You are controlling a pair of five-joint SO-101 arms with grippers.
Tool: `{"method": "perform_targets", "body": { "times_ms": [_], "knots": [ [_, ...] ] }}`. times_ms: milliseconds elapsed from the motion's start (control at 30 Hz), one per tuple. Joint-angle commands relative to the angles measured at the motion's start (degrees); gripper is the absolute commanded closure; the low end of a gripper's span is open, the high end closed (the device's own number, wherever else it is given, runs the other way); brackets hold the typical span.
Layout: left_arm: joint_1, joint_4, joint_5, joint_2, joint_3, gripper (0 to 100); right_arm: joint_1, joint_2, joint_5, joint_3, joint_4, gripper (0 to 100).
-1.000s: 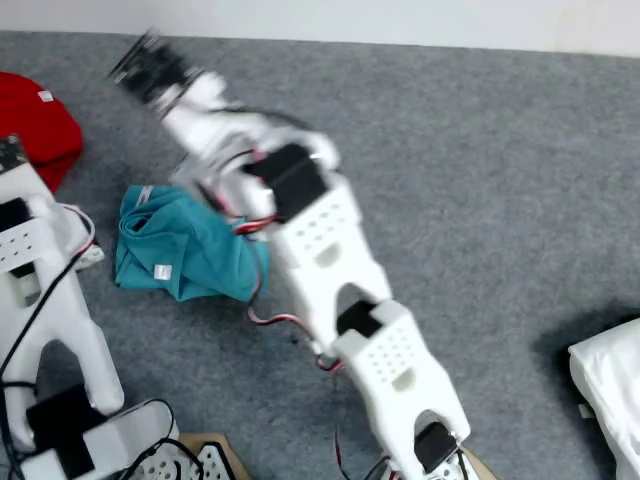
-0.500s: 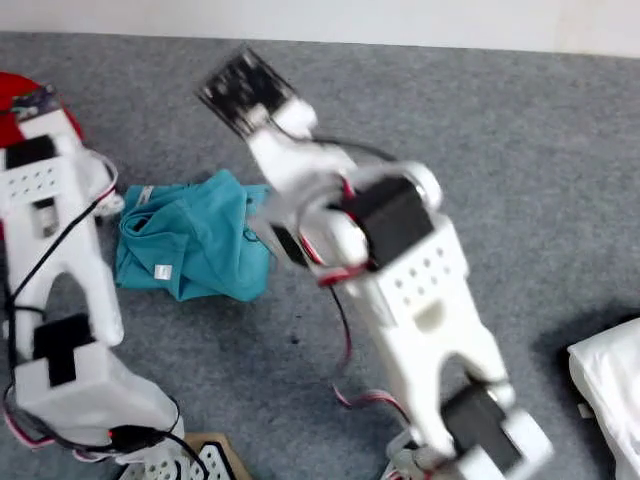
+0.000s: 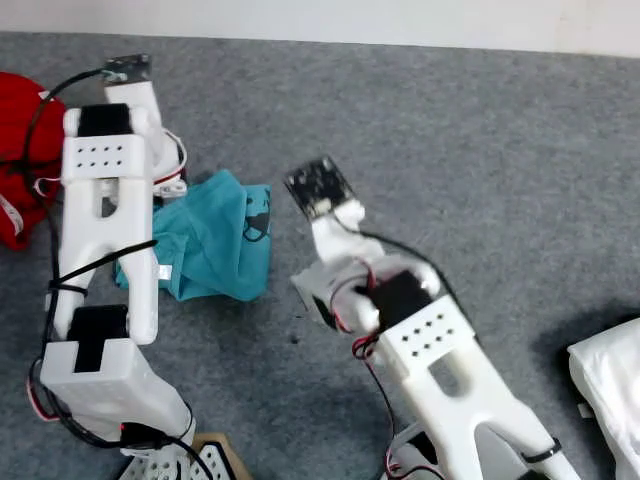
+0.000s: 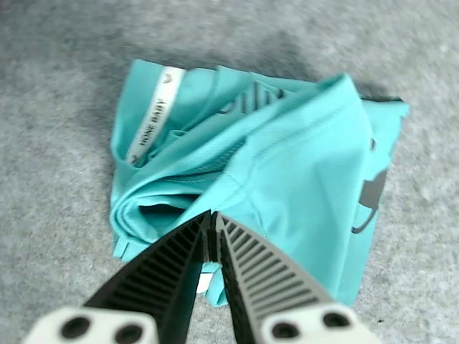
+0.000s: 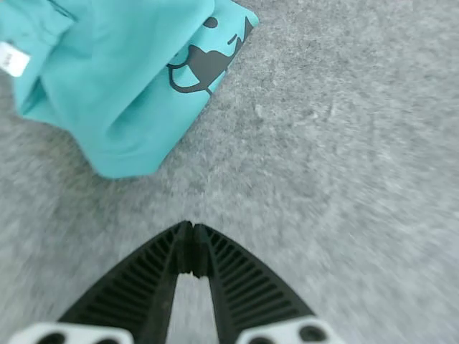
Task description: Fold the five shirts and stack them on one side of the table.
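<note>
Grey, felt-like worktop [image 3: 500, 150] spreads under both arms, with a red shirt [image 3: 18, 120] at its left edge and a white bundle [image 3: 610, 390] at its right edge. Between the 2 arms lies the teal shirt [image 3: 215, 245], loosely bundled, its longer side running roughly across the worktop in the high view.

The left arm's fingers [image 4: 168, 269] are pressed together, holding nothing. Their tips hang right over the shirt's upper fold, though I cannot tell if they touch the cloth. The right arm's fingers [image 5: 240, 276] are also pressed together and empty, over bare worktop. The shirt's printed corner lies just ahead of them and off to 1 side.

By this layout the left arm is the nearer. It would need to spread its fingers and drop straight down, while the right arm would have to cross a strip of worktop first.
</note>
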Motion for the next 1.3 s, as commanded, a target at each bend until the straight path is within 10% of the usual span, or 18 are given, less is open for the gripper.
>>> {"method": "perform_targets", "body": {
  "times_ms": [0,300,1267],
  "knots": [
    [3.38,-2.29,-1.14,-0.31,-0.04,99,-1.1,-2.15,-0.62,8.48,-11.82,99.2],
    [5.58,-13.54,-2.02,-0.4,11.21,99,-1.27,-2.77,-0.44,12.09,-15.6,99.2],
    [-2.59,-11.43,-12.22,-0.4,12.18,89,-1.36,-2.24,-0.53,12.18,-15.6,99.2]
  ]
}}
